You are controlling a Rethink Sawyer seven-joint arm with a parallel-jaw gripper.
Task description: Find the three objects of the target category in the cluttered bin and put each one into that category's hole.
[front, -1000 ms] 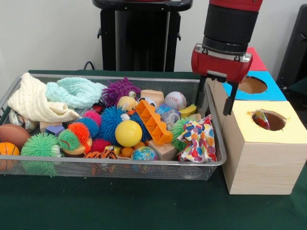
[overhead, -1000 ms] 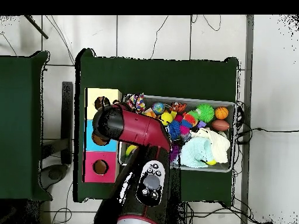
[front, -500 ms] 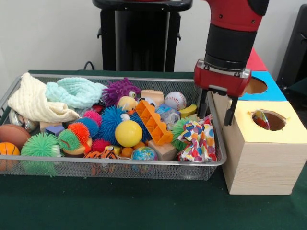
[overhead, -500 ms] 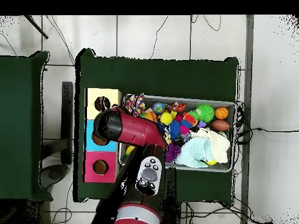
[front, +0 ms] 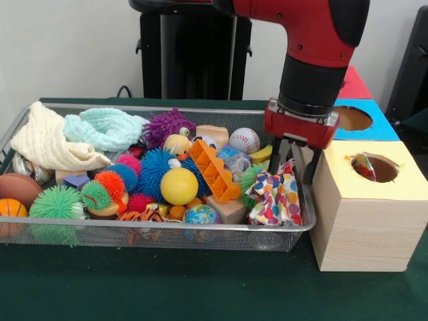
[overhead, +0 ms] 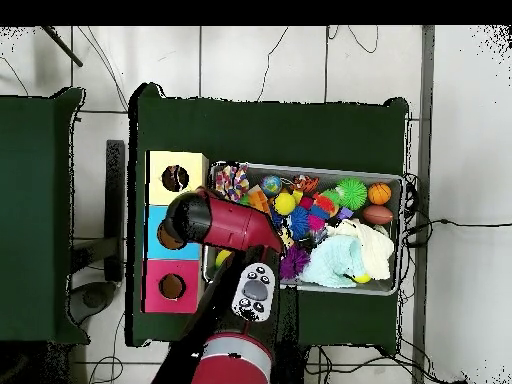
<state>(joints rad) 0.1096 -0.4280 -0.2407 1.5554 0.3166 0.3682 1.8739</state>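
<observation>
Gripper (front: 292,165): fingers spread apart, poised over polka-dot cloth (front: 277,196), apparently to grasp it | cloth: heaped in wire bin (front: 200,234) corner beside wooden box | yellow hole (front: 374,168): already holds one cloth.

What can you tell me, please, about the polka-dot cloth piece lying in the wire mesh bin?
The white cloth with multicoloured polka dots is thin, soft fabric, crumpled into a loose bunch. It lies in the silver wire mesh bin, in the corner next to the pale wooden box, leaning against the mesh wall. A green spiky ball and a wooden block sit against it. The open gripper hangs just above its top edge; contact is unclear.
</observation>
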